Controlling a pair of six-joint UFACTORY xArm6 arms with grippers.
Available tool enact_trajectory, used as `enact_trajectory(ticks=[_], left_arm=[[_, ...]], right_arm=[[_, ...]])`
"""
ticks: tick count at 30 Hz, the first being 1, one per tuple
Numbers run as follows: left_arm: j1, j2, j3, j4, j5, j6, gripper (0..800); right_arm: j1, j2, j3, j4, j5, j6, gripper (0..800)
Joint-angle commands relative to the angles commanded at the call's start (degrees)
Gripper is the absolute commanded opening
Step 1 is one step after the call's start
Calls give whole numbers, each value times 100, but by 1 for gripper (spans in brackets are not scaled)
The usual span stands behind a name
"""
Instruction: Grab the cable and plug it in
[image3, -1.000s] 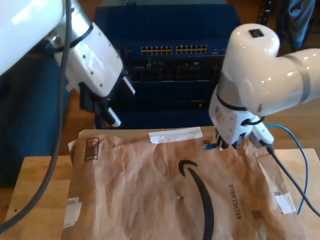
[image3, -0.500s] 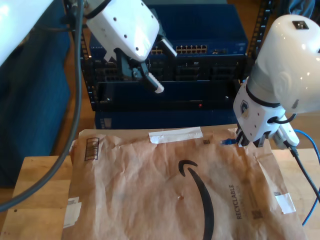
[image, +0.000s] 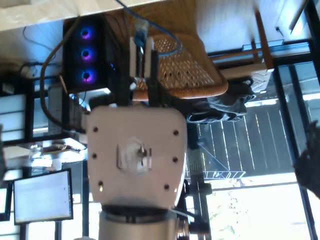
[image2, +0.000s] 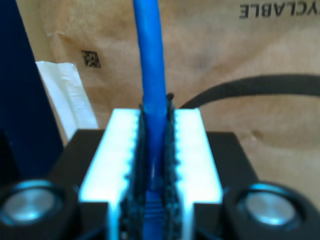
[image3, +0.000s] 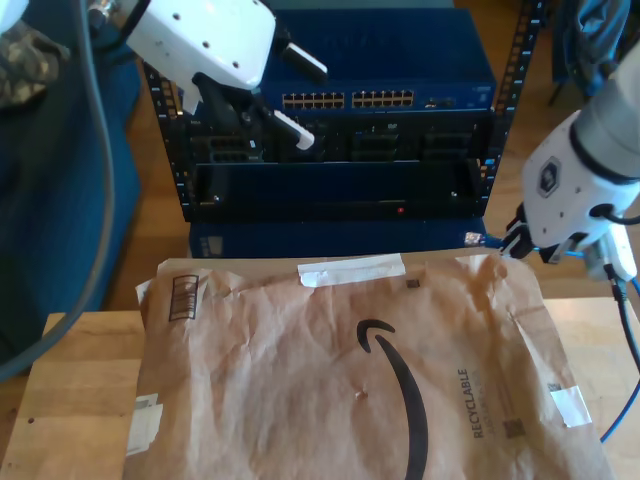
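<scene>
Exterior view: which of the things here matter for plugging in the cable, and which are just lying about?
For the job:
- the blue cable, clamped in my second gripper
- the row of ports on the blue switch

Lying about:
- the brown paper mailer
- the white tape strip on it
- the wooden table underneath

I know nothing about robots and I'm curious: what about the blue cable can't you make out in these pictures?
- Plug of the cable: second wrist view, hidden between my second gripper's pads; exterior view, too small.
- Cable's far end: hidden under the paper mailer's right edge.
- Rack ports: exterior view, too small to tell which are free.
</scene>
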Motion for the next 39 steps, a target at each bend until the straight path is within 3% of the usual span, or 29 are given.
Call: enact_trajectory(ticks=[21,30,39], left_arm=[[325,-35,-18,-598,510,35,800],[316,-26,-114,-888,677,35,800],[229,26,-343,-897,677,9,800]], right_arm=[[-1591,18,-360,2497,2163,-229,18],[-1574,26,-703,3007,2338,-211,16],[-1398,-9,-923,3042,2409,-193,10]])
